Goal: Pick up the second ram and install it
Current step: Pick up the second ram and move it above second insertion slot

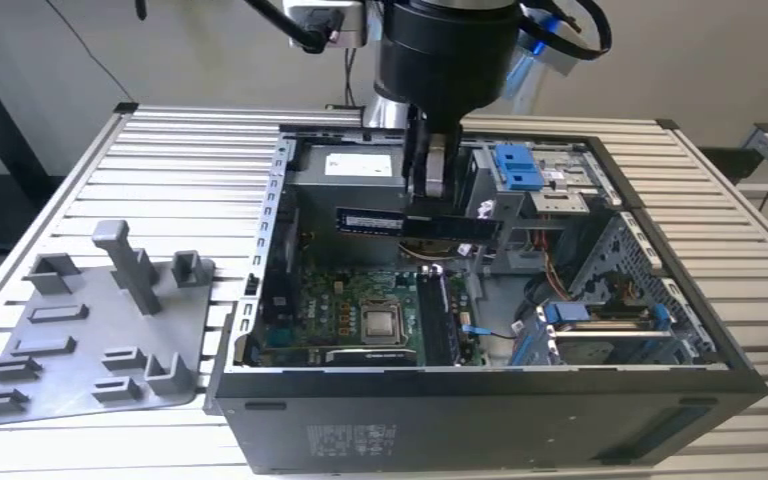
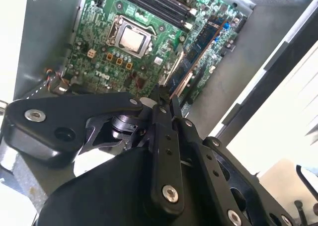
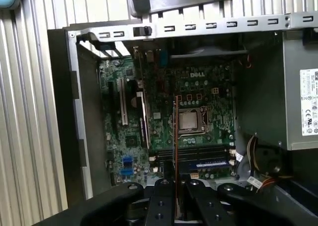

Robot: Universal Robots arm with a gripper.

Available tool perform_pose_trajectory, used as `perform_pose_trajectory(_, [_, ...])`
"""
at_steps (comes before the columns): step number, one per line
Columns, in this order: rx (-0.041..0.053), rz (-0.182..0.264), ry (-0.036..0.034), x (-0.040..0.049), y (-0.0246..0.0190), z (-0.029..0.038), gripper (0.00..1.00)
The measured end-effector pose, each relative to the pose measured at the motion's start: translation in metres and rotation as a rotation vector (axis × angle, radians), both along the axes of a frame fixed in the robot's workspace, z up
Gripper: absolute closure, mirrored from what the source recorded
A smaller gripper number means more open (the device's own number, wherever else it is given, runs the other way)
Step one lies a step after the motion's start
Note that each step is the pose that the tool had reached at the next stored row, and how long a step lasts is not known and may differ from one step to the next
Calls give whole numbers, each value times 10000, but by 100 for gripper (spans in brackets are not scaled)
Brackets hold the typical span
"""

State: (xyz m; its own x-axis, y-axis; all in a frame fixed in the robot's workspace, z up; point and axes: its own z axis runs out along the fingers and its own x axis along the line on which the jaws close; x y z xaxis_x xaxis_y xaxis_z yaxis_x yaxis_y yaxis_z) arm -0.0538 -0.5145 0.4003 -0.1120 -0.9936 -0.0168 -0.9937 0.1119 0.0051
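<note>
Hovering over the computer case (image 1: 491,420), your claw (image 1: 435,212) pinches the second ram (image 1: 384,222); any tilt could jam it against the slot (image 3: 191,153).

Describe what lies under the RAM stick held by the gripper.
Below the second ram, clamped in the gripper, lies the motherboard with its processor and memory slots. The gripper's body covers part of the board.
</note>
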Motion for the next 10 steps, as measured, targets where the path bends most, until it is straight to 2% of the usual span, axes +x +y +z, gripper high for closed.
perform_pose_trajectory(10, [-1,0,0,310,3,0,85])
